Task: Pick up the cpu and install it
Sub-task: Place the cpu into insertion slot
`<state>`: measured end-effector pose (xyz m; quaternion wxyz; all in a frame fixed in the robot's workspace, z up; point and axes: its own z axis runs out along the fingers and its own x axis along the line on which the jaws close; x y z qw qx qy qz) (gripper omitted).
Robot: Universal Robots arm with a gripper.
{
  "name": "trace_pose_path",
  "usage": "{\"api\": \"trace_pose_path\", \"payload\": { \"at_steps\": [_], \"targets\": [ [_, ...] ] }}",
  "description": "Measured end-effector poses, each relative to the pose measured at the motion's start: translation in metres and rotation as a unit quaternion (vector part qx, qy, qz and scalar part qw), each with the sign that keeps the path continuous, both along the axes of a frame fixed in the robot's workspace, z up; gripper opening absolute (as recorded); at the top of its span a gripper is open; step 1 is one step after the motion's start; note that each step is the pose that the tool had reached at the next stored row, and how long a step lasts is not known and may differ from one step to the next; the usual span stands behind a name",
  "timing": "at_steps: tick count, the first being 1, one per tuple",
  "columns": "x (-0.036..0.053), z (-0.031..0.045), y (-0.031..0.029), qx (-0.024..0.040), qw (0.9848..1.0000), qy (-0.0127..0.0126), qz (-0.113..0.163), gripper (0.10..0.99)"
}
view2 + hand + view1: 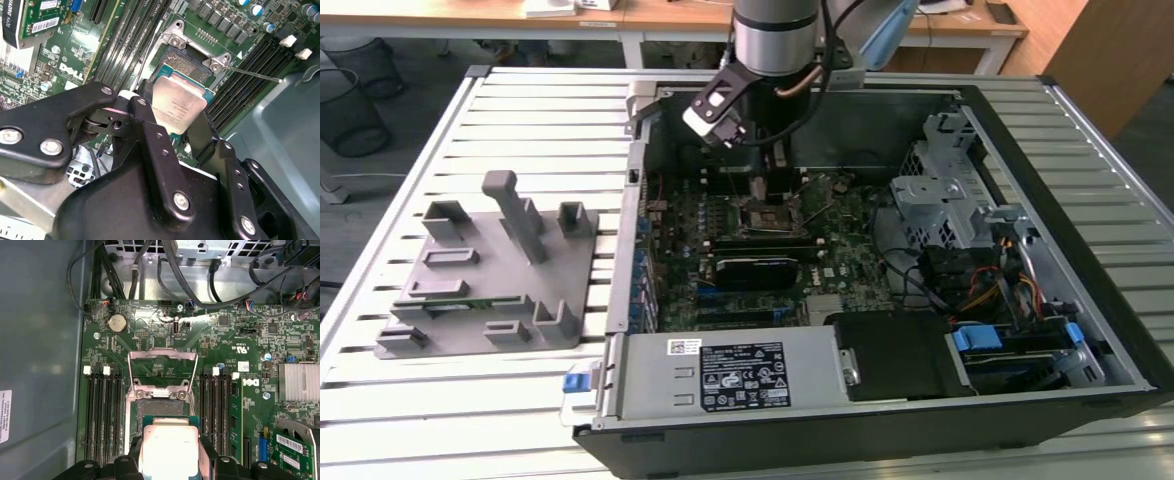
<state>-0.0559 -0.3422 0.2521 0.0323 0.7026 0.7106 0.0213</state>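
At the exterior view's left, a grey moulded plastic fixture block (494, 270) with upright posts sits on the ribbed metal desk (400, 400). Beside it lies an open black computer case (854, 440) with a green motherboard (680, 260) on its floor. The arm reaches down into the case, and the claw (767, 185) hangs just over the board's middle. At this range its tip is too small to read.

Both wrist views give the detail. The claw (175, 122) is closed on the cpu (177, 102), its matte black fingers (150, 135) pressing two opposite edges. The cpu is a flat square with a dull silver top plate and a thin green rim, so it has no clear long axis. Its plate faces up, away from the board.

In the first wrist view the cpu (170, 450) hovers at the near edge of the open socket (159, 407). The socket's shiny steel frame (162, 354) is swung back, and dark memory slots (102, 415) flank it.

At the exterior view's right stands a perforated grey metal drive cage (941, 190).
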Motion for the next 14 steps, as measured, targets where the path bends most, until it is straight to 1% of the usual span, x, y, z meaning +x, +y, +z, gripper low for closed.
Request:
{"api": "trace_pose_path", "payload": {
  "at_steps": [6, 14],
  "targets": [
    [0.0028, -0.0041, 0.0006, -0.0001, 1.0000, 0.0000, 0.000, 0.525],
    [0.0035, -0.0174, 0.0033, 0.0000, 1.0000, 0.0000, 0.000, 0.525]
  ]
}}
